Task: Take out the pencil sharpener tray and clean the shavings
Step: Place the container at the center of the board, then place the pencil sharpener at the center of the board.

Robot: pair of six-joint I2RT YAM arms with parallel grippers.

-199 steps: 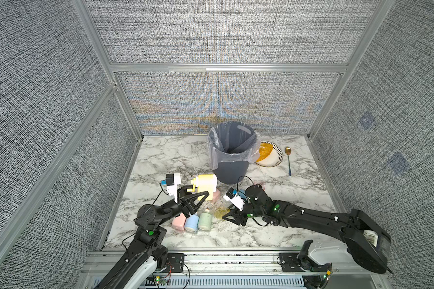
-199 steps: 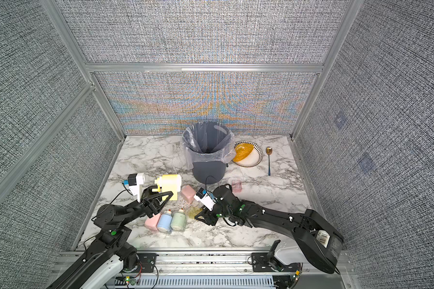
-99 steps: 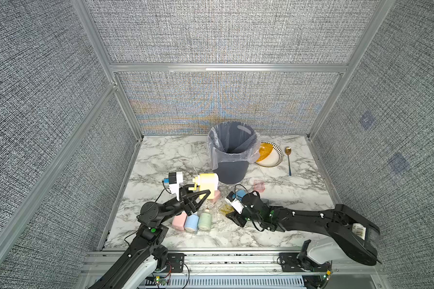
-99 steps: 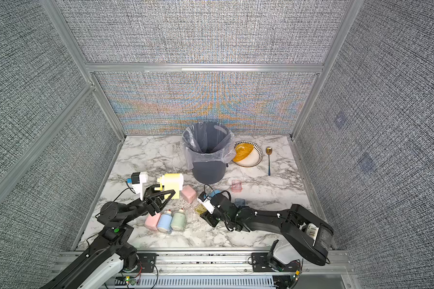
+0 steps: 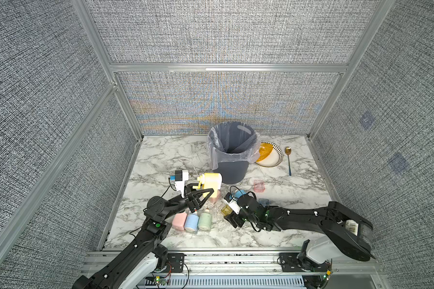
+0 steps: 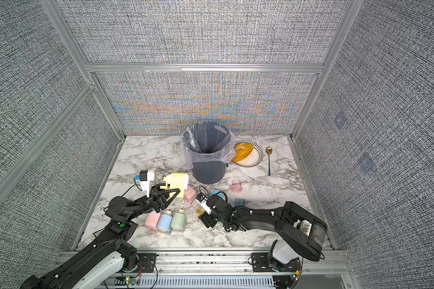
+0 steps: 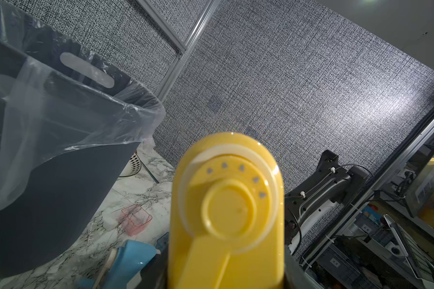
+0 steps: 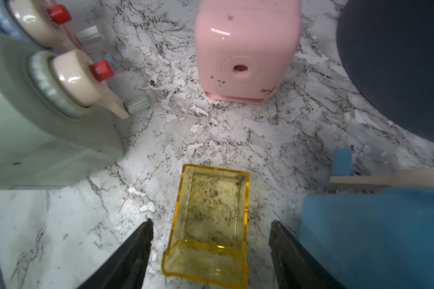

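My left gripper (image 5: 204,194) is shut on the yellow pencil sharpener (image 5: 211,180), held above the marble near the bin; in the left wrist view the sharpener's crank end (image 7: 227,210) fills the lower middle. The clear yellow tray (image 8: 211,220) lies on the table, open side up, with dark specks of shavings (image 8: 206,200) inside. My right gripper (image 8: 211,224) is open, its fingers (image 8: 135,245) on either side of the tray and touching neither side. More shavings (image 8: 218,110) are scattered on the marble ahead. Both top views show the tray (image 5: 225,210) (image 6: 200,209).
A lined grey bin (image 5: 232,150) stands behind. A pink sharpener (image 8: 246,50), a blue sharpener (image 8: 373,237), a pink tray (image 5: 259,186) and a blue tray (image 5: 264,202) lie close by. Three more sharpeners lie front left. A plate (image 5: 273,160) and a spoon (image 5: 288,160) sit at the back right.
My right gripper has opened and let the yellow tray go onto the table, after moving it a little toward the front. The left arm has moved a little to the right with the yellow sharpener.
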